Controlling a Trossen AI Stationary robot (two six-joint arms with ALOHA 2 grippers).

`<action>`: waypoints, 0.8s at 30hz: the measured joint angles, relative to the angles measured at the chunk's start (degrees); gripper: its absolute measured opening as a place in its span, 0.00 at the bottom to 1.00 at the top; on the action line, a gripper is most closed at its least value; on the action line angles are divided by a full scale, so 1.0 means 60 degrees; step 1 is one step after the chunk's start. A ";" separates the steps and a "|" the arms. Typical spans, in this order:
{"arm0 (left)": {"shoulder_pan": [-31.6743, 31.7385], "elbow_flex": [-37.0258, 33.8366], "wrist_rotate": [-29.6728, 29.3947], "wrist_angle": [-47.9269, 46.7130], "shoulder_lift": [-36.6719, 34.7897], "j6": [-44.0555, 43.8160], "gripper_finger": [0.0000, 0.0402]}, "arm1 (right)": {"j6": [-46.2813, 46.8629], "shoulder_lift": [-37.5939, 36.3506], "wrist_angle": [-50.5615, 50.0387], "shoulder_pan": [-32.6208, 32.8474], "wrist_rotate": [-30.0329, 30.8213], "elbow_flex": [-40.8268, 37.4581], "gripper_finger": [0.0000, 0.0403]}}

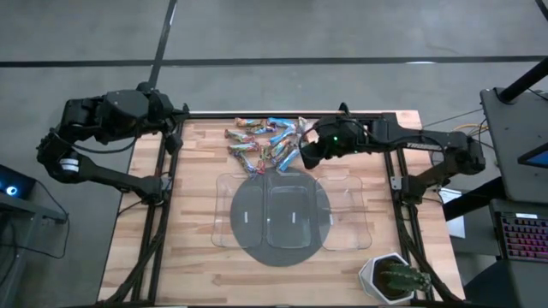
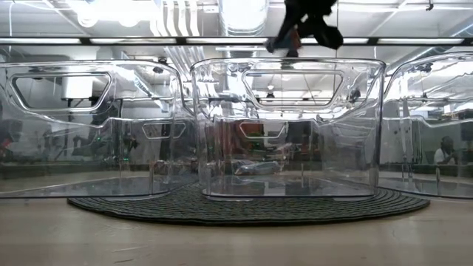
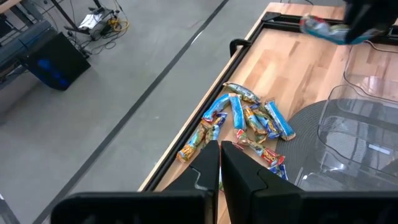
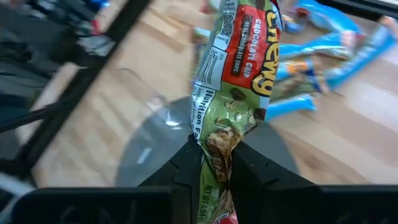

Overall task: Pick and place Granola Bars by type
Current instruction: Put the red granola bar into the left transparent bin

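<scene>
The granola bars (image 1: 261, 141) lie in a loose pile of blue, orange-brown and red-multicoloured wrappers on the far middle of the table, also in the left wrist view (image 3: 249, 121). My right gripper (image 1: 306, 154) is at the pile's right edge, above the table, shut on a red-and-green bar (image 4: 239, 56). In the low view it hangs high over the middle tray (image 2: 303, 22). My left gripper (image 3: 221, 155) waits shut at the table's far left corner, off the pile. My right gripper pinches the red-and-green bar between its two fingers (image 4: 186, 155), on the wrapper near one end (image 4: 214, 134). The fingers lie across the bar, whose long part sticks out forward past the fingertips. The bar is lifted clear of the table and the pile (image 3: 320, 28).
Three clear plastic trays (image 1: 291, 214) stand side by side on a round dark mat (image 1: 257, 248) at the table's middle, nearer than the pile. A potted plant (image 1: 394, 278) sits at the near right corner. Bare wood lies left of the trays.
</scene>
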 joint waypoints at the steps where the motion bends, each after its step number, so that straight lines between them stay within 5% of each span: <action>1: 0.0000 0.0000 0.0000 0.0000 0.0007 0.0000 0.00 | 0.0010 0.0071 0.0052 0.0146 -0.0003 0.0127 0.14; 10: 0.0003 0.0000 0.0000 0.0004 0.0014 0.0000 0.00 | 0.0407 0.1829 0.0284 0.0687 -0.0321 0.1957 0.14; 24: 0.0004 0.0000 -0.0007 0.0004 -0.0008 0.0280 0.00 | -0.1936 0.6670 0.0036 0.0997 -0.2896 0.7037 0.14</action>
